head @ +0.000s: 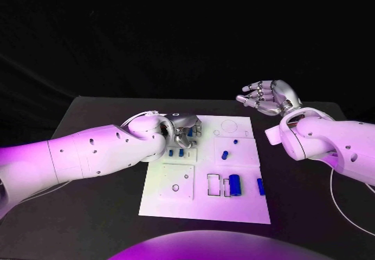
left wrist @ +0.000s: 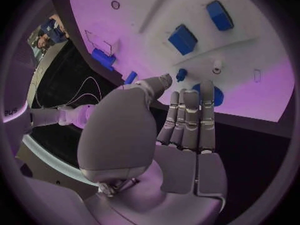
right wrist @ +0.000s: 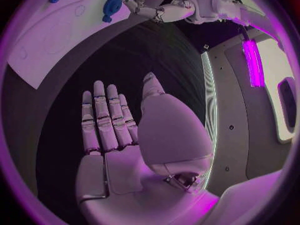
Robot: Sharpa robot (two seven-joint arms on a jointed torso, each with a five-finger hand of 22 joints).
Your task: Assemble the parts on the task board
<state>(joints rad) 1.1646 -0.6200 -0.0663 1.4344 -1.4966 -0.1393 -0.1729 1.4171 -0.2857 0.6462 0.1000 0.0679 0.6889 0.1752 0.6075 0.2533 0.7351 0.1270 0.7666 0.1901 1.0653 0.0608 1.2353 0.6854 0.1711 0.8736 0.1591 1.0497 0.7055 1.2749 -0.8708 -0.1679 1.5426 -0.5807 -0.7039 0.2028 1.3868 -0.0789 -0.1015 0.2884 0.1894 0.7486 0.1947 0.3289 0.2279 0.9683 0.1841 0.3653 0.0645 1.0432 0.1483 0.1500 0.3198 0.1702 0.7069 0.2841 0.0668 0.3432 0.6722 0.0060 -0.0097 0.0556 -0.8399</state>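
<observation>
The white task board (head: 205, 203) lies mid-table with several small blue parts on it, such as two side by side (head: 176, 153), one upright (head: 233, 185) and one near the right edge (head: 260, 187). My left hand (head: 182, 133) hovers over the board's far left corner, fingers pointing down. In the left wrist view its fingers (left wrist: 187, 117) are stretched out, holding nothing, tips beside a round blue part (left wrist: 214, 94). My right hand (head: 267, 97) is raised off the board's far right corner, fingers apart and loosely curled, with nothing in it (right wrist: 119, 135).
The black table (head: 94, 216) surrounds the board on all sides. The board has empty cut-out slots (head: 213, 184) and a circular outline (head: 229, 127). A white cable (head: 337, 189) hangs beside my right arm.
</observation>
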